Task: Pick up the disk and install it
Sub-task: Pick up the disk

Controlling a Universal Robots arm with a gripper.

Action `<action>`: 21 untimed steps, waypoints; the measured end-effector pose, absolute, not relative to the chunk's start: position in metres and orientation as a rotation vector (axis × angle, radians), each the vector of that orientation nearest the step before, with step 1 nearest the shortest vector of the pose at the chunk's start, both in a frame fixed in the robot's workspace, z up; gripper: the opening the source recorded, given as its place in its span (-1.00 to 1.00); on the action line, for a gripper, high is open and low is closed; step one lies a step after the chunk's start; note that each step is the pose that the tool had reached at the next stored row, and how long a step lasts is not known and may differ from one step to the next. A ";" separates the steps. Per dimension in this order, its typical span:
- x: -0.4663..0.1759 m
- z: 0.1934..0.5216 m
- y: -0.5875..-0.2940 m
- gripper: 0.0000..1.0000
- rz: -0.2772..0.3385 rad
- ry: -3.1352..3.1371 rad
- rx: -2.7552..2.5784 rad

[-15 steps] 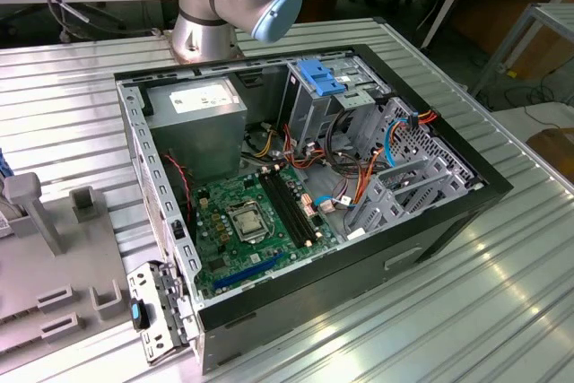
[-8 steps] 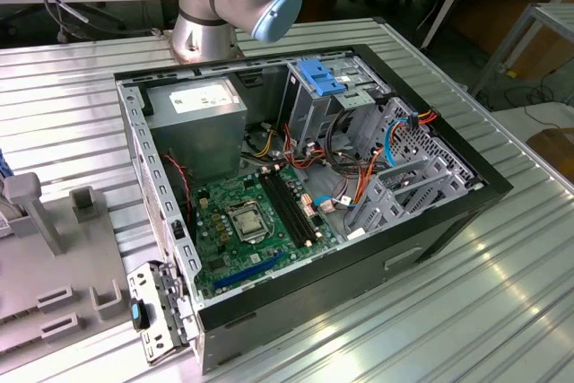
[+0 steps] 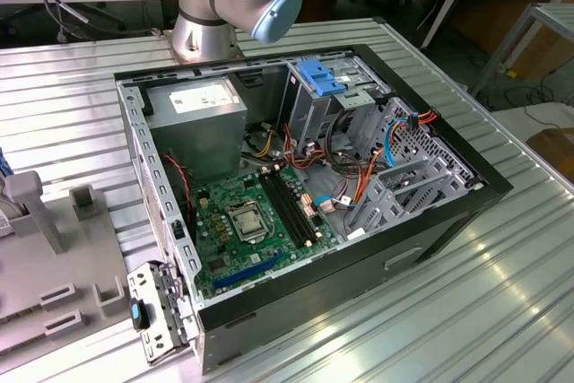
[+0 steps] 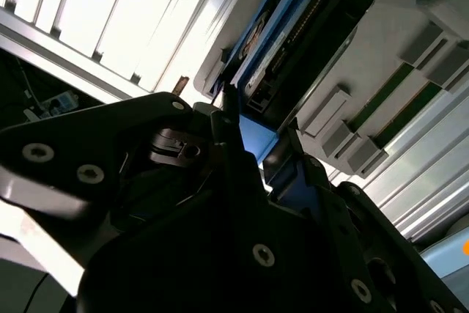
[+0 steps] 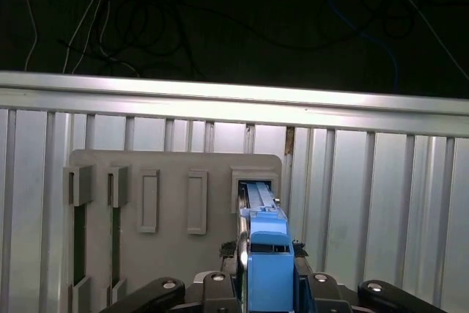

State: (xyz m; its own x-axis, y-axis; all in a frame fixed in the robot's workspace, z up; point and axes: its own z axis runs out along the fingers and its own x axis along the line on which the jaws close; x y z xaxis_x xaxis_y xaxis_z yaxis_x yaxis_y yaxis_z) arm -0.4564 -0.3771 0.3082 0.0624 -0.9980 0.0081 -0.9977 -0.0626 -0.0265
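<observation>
The gripper (image 5: 268,258) clamps the disk (image 5: 261,199) (blue-framed) between its jaws

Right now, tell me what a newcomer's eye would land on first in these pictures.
The open computer case, its green motherboard exposed, sits in the middle of the ribbed metal table in the exterior view. In the first wrist view the bright blue-framed disk stands in a slot of the grey holder, with the pincer right at it.

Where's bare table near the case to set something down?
Widest free patch: slatted table along the case's black near wall, toward the exterior view's right. The exterior view's left is taken by the grey holder and a metal bracket. Inside the case, cables crowd the drive cage.
</observation>
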 end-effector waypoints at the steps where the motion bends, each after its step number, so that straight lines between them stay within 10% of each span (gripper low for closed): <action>1: -0.456 0.308 -0.377 -0.26 -0.038 2.141 -2.280; 21: -0.456 0.308 -0.377 -0.26 -0.038 2.217 -2.207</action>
State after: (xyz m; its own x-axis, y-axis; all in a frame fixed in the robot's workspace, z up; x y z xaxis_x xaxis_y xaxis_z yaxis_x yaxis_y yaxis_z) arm -0.4562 -0.3771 0.3077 -0.0047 -1.0000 0.0080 -0.9996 0.0045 -0.0265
